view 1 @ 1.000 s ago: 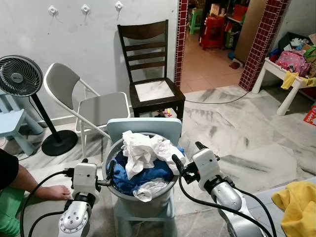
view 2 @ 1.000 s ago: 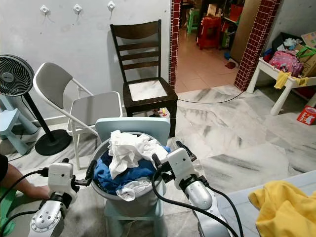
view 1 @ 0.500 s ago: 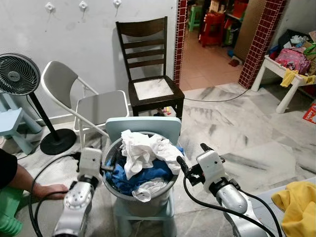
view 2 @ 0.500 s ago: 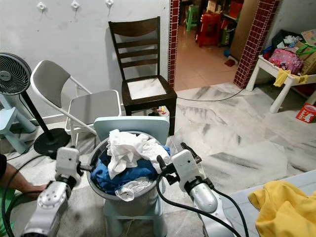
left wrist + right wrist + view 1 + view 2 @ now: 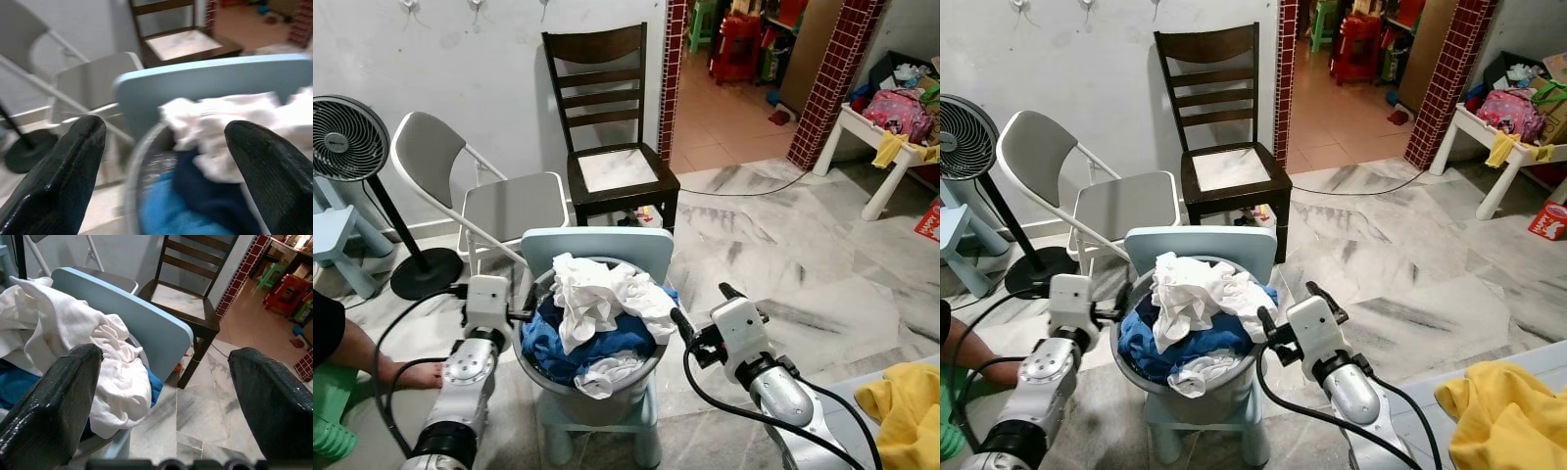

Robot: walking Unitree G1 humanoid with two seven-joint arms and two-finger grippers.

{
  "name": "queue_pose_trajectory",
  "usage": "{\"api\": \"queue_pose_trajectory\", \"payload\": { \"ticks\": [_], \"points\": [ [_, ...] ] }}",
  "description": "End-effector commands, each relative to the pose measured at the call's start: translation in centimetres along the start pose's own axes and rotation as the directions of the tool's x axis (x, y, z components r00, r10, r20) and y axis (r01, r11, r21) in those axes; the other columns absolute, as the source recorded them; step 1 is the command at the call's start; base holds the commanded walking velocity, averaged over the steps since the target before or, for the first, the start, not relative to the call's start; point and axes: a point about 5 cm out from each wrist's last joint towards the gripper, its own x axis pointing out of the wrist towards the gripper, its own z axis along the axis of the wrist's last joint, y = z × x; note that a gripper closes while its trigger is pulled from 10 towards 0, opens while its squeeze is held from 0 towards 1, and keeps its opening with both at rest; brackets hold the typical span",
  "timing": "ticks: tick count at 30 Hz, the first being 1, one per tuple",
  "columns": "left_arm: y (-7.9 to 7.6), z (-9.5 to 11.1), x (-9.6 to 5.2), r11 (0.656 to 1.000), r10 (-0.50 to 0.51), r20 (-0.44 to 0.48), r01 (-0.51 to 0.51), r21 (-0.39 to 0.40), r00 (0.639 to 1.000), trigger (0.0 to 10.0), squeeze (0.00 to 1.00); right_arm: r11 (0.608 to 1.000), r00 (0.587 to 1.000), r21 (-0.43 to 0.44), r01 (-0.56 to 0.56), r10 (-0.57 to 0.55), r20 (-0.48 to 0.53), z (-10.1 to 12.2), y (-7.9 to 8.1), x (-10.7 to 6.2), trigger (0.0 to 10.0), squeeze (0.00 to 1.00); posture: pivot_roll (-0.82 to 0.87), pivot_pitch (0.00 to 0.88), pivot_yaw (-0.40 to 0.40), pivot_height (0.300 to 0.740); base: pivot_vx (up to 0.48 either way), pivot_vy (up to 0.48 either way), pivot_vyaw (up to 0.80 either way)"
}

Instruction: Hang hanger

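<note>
left gripper (image 5: pixel 161 161): jaws spread, at basket (image 5: pixel 543 364) left rim
right gripper (image 5: pixel 166 396): jaws spread, right of basket
laundry (image 5: pixel 602 304): heaped in basket

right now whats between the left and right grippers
In the left eye view, the laundry basket piled with white and blue clothes sits between the left gripper and the right gripper, on a pale blue chair.

I can read no text, label, brand, number or sign from here. The round grey standing fan (image 5: pixel 349 144) has a small badge at the centre of its grille, but it is too small for me to make out. The red box (image 5: pixel 1551 221) on the floor at the far right carries some white print, and that too is too small and blurred for me to read.
</note>
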Motion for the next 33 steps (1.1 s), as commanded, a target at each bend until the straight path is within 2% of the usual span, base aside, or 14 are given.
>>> {"api": "queue_pose_trajectory", "payload": {
  "ticks": [1, 2, 5, 8, 10, 11, 14, 15, 16, 19, 23, 28, 29, 33],
  "points": [
    [-0.9, 0.6, 0.4, 0.999, -0.047, 0.017, 0.047, 0.013, 0.999, 10.0, 0.0, 1.0, 1.0, -0.007, 0.014, -0.014, 0.015, 0.5, -0.2, 0.1, 10.0, 0.0, -0.14, 0.036, 0.019, 0.74, 0.0, 0.0, 0.0],
    [-2.8, 0.8, 0.5, 0.993, -0.118, 0.041, 0.117, 0.012, 0.992, 10.0, 0.0, 1.0, 1.0, -0.006, 0.016, -0.016, 0.012, 0.5, -0.2, 0.0, 10.0, 0.0, -0.14, 0.036, 0.023, 0.74, 0.0, 0.0, 0.0],
    [-5.1, 0.9, 0.1, 0.976, -0.215, 0.067, 0.213, 0.036, 0.974, 10.0, 0.0, 1.0, 1.0, -0.004, 0.018, -0.018, 0.011, 0.5, -0.1, 0.0, 10.0, 0.0, -0.14, 0.036, 0.026, 0.74, 0.0, 0.0, 0.0],
    [-6.3, 0.3, -0.2, 0.968, -0.252, 0.053, 0.251, 0.029, 0.966, 10.0, 0.0, 1.0, 1.0, -0.001, 0.017, -0.017, 0.013, 0.5, 0.0, 0.1, 10.0, 0.0, -0.13, 0.034, 0.028, 0.74, 0.0, 0.0, 0.0],
    [-6.4, 0.0, -0.3, 0.967, -0.253, 0.043, 0.252, 0.026, 0.966, 10.0, 0.0, 1.0, 1.0, -0.001, 0.016, -0.016, 0.013, 0.5, 0.1, 0.1, 10.0, 0.0, -0.14, 0.033, 0.028, 0.74, 0.0, 0.0, 0.0],
    [-6.3, -0.3, -0.4, 0.967, -0.254, 0.034, 0.253, 0.03, 0.967, 0.0, 0.0, 1.0, 1.0, -0.001, 0.016, -0.016, 0.013, 0.5, 0.0, 0.1, 10.0, 0.0, -0.14, 0.034, 0.028, 0.74, 0.0, 0.0, 0.0],
    [-6.0, -0.8, -0.5, 0.969, -0.245, 0.0, 0.245, 0.042, 0.969, 0.0, 0.0, 1.0, 1.0, -0.001, 0.016, -0.016, 0.013, 0.5, 0.0, 0.1, 10.0, 0.0, -0.14, 0.032, 0.028, 0.74, 0.0, 0.0, 0.0],
    [-5.9, -1.1, -0.5, 0.97, -0.24, -0.016, 0.24, 0.044, 0.971, 2.6, 0.0, 1.0, 1.0, -0.002, 0.017, -0.017, 0.012, 0.5, -0.1, 0.1, 10.0, 0.0, -0.14, 0.032, 0.028, 0.74, 0.0, 0.0, 0.0],
    [-5.4, -1.1, -0.4, 0.976, -0.212, -0.021, 0.213, 0.047, 0.977, 10.0, 0.0, 1.0, 1.0, -0.003, 0.018, -0.018, 0.01, 0.4, -0.2, 0.1, 10.0, 0.0, -0.14, 0.033, 0.028, 0.74, 0.0, 0.0, 0.0],
    [-2.7, -1.1, -0.4, 0.994, -0.085, -0.018, 0.086, 0.068, 0.996, 10.0, 0.0, 1.0, 1.0, -0.005, 0.019, -0.019, 0.004, 0.3, -0.2, 0.0, 10.0, 0.0, -0.13, 0.037, 0.025, 0.74, 0.0, 0.0, 0.0],
    [-1.1, -1.4, -0.5, 0.998, -0.057, -0.048, 0.058, 0.013, 0.997, 10.0, 0.0, 1.0, 1.0, -0.005, 0.015, -0.015, 0.001, 0.3, -0.2, -0.1, 10.0, 0.0, -0.13, 0.037, 0.02, 0.74, 0.0, 0.0, 0.0],
    [-2.1, -2.1, -0.6, 0.989, -0.138, -0.094, 0.141, 0.034, 0.986, 10.0, 0.0, 1.0, 1.0, -0.006, 0.011, -0.011, 0.001, 0.3, -0.1, 0.0, 10.0, 0.0, -0.13, 0.042, 0.021, 0.74, 0.0, 0.0, 0.0],
    [-2.7, -2.3, -0.6, 0.985, -0.164, -0.103, 0.169, 0.039, 0.981, 10.0, 0.0, 1.0, 1.0, -0.006, 0.013, -0.013, 0.001, 0.4, -0.1, 0.0, 10.0, 0.0, -0.13, 0.042, 0.021, 0.74, 0.0, 0.0, 0.0],
    [-3.8, -2.0, -0.3, 0.981, -0.189, -0.084, 0.192, 0.024, 0.978, 10.0, 0.0, 1.0, 1.0, -0.009, 0.019, -0.019, -0.003, 0.3, -0.2, -0.2, 10.0, 0.0, -0.15, 0.048, 0.023, 0.74, 0.0, 0.0, 0.0]
  ]
}}
